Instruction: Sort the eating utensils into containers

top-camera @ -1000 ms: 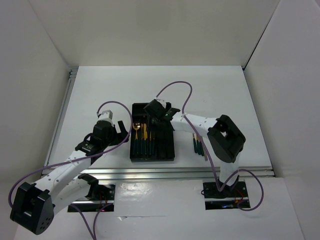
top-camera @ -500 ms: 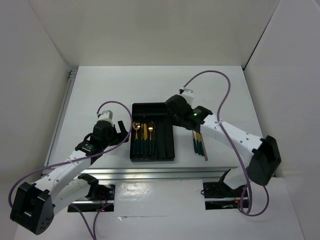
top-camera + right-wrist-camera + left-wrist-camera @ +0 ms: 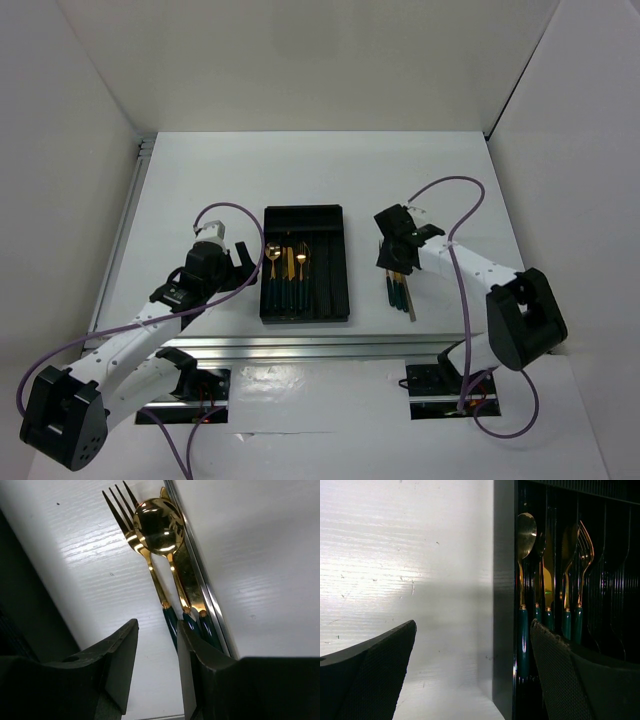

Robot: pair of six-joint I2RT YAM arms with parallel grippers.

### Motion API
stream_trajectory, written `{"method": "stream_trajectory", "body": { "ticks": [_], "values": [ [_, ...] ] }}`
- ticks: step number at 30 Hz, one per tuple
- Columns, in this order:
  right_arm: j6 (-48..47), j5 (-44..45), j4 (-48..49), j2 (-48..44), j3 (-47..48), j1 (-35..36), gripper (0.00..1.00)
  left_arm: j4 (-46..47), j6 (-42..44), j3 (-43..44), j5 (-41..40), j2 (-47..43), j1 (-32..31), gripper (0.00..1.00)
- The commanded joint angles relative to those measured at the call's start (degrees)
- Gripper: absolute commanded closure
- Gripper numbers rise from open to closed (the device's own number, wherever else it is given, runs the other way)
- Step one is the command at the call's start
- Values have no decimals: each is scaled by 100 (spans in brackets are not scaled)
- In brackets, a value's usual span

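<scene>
The loose utensils (image 3: 398, 290) lie bunched just right of the black tray (image 3: 305, 210), which holds at least four sorted pieces (image 3: 287, 265). Your right gripper (image 3: 392, 264) has left the tray and hovers over them, jaws partly apart and empty, so expect another pick. The left gripper (image 3: 240, 258) waits spread wide.

One black tray (image 3: 337, 270) holds four gold-and-green utensils (image 3: 547, 580), perhaps five, since they overlap. Beside it on the counter (image 3: 200, 180) lie one fork (image 3: 122, 510), one spoon (image 3: 154, 524), one knife (image 3: 187, 575) and one silver strip (image 3: 411, 310).
</scene>
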Motion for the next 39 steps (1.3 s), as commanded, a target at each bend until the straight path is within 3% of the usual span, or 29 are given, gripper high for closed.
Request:
{"method": "stream_trajectory", "body": {
  "ticks": [1,28,35,39],
  "values": [
    [-257,-115,464,387,60,-9,56,160,134,-38,3,-96,42,0],
    [-680,-510,1115,1091,-186,-167,58,213,134,-38,3,-96,42,0],
    [-680,-458,1115,1513,-186,-167,72,213,134,-38,3,-96,42,0],
    [-680,-353,1044,1820,-71,-167,100,213,134,-38,3,-96,42,0]
  ]
}}
